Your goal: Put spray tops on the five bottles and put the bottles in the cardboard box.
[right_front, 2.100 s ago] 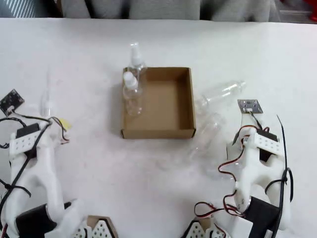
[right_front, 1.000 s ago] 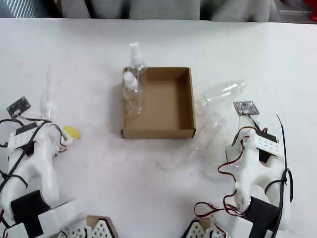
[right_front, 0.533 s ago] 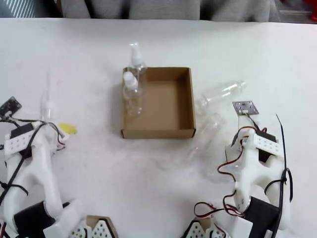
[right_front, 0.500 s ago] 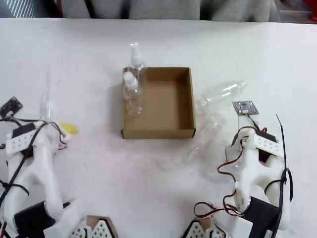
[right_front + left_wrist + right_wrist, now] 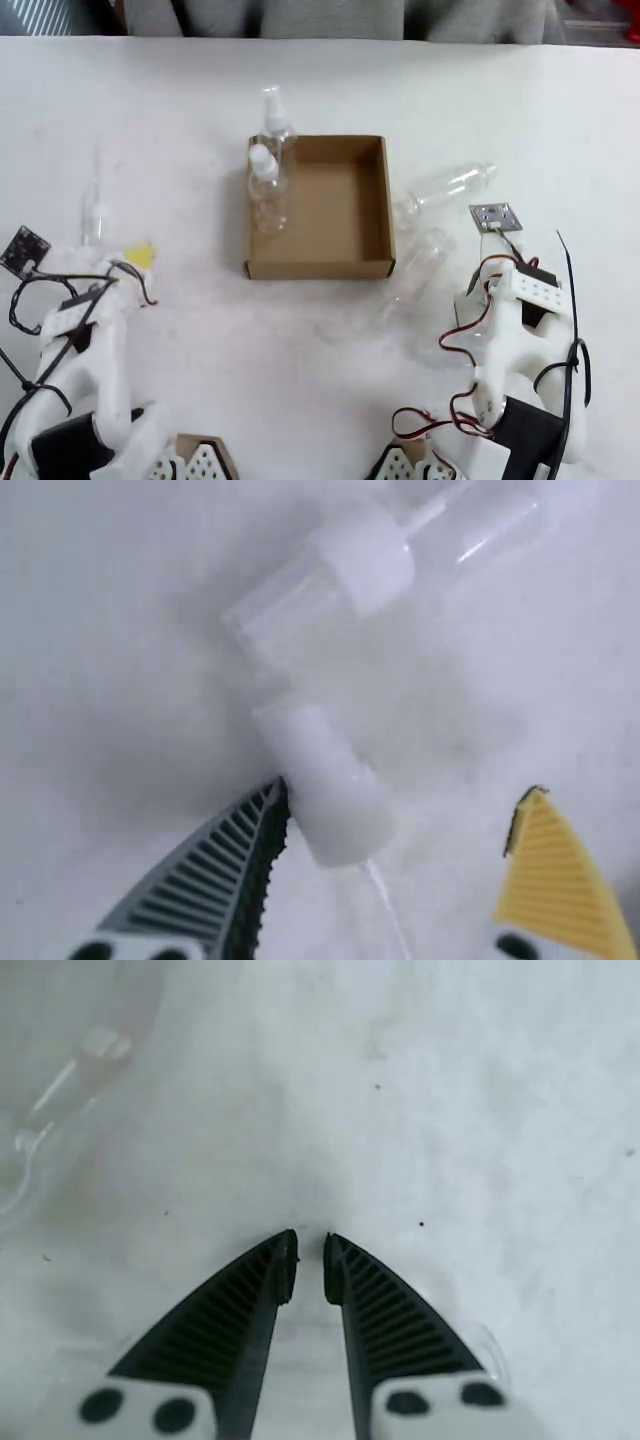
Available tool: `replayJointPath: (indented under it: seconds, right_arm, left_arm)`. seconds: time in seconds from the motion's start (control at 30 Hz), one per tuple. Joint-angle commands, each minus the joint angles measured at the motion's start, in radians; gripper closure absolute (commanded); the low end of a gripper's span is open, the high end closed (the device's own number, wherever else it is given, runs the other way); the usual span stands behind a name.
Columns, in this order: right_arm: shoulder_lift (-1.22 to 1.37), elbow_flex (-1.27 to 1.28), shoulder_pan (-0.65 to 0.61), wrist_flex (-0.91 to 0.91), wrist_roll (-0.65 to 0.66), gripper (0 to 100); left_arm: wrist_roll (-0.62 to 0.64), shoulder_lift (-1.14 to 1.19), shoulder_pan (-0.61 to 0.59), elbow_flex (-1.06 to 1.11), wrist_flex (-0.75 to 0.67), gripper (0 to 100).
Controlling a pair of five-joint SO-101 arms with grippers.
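The cardboard box [image 5: 335, 210] lies open at mid table. One capped bottle [image 5: 266, 190] stands inside its left wall and a second capped bottle [image 5: 275, 117] in its back left corner. Two clear bottles without tops [image 5: 446, 187] [image 5: 418, 262] lie right of the box. My left gripper [image 5: 404, 792] is open low over the table, and a white spray top [image 5: 333, 798] lies between its fingers, touching the grey one [image 5: 236, 870]. Another spray top with a clear cap [image 5: 365, 555] lies just beyond. My right gripper [image 5: 308, 1250] is shut and holds nothing, close above the table.
A spray top [image 5: 92, 215] lies on the white table left of the box, beside the left arm's yellow finger [image 5: 138, 255]. The right arm [image 5: 515, 300] sits just near of the lying bottles. Open table runs in front of the box.
The left arm has shifted and turned its wrist over the last two seconds, with its yellow finger now slightly farther right. The right arm, box and bottles stay put.
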Motion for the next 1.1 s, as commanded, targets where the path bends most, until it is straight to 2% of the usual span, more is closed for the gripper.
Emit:
replayJointPath:
  seconds: [0.0, 0.07, 0.23, 0.33, 0.47, 0.53, 0.63, 0.77, 0.87, 1.07]
  right_arm:
    - [-0.015, -0.005, -0.010, -0.013, 0.009, 96.4]
    - [-0.015, -0.005, -0.010, -0.013, 0.009, 96.4]
    - [-0.015, -0.005, -0.010, -0.013, 0.009, 96.4]
    - [-0.015, -0.005, -0.010, -0.013, 0.009, 96.4]
    - [-0.015, -0.005, -0.010, -0.013, 0.009, 96.4]
    - [-0.015, -0.005, -0.010, -0.013, 0.009, 96.4]
    - [-0.015, -0.005, -0.010, -0.013, 0.009, 96.4]
    - [-0.015, -0.005, -0.010, -0.013, 0.009, 96.4]
    - [-0.015, -0.005, -0.010, -0.013, 0.009, 96.4]
    - [-0.015, -0.005, -0.010, -0.013, 0.009, 96.4]
  left_arm:
    - [0.015, -0.015, 0.016, -0.003, -0.057, 66]
    - [0.011, -0.015, 0.018, -0.003, -0.057, 70]
    - [0.008, -0.016, 0.018, 0.002, -0.055, 95]
    - [0.008, -0.019, 0.019, 0.000, -0.028, 90]
    - [-0.018, -0.022, 0.021, -0.014, 0.017, 90]
    - [-0.078, -0.022, 0.021, -0.054, 0.078, 91]
    - [-0.216, -0.022, 0.021, -0.157, 0.272, 93]
    - [-0.585, -0.022, 0.021, -0.299, 0.520, 93]
    - [-0.847, -0.019, 0.028, -0.381, 0.606, 93]
    - [-0.867, -0.018, 0.177, -0.451, 0.690, 92]
